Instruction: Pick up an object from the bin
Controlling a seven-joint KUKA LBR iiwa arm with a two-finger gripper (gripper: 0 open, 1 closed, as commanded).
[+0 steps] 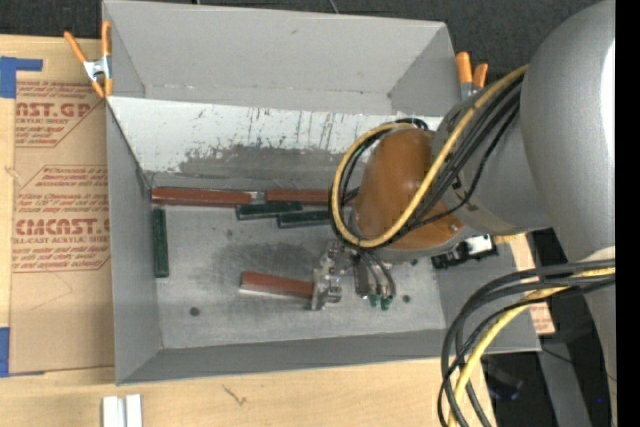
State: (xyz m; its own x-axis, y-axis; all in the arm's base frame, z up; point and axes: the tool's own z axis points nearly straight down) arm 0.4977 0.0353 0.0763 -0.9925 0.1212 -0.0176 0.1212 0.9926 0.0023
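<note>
- A grey metal bin (130, 215) is seen from above. The short brown stick (275, 286) lying flat on its floor is taken as the landmark.
- The hand (340, 287) is found low over the bin floor at the right end of the short brown stick. Whether the two touch cannot be made out.
- Whether the hand is open or closed cannot be told, since much of it is covered by the orange-brown wrist cover (400, 190) and the looped cables above it.
- Behind the short brown stick, a long brown stick (200, 197) is laid along the foot of the back wall. Two dark green sticks (290, 212) are set just in front of its right part.
- Left of the short brown stick and well apart from it, another dark green stick (159, 243) is laid along the left wall.
</note>
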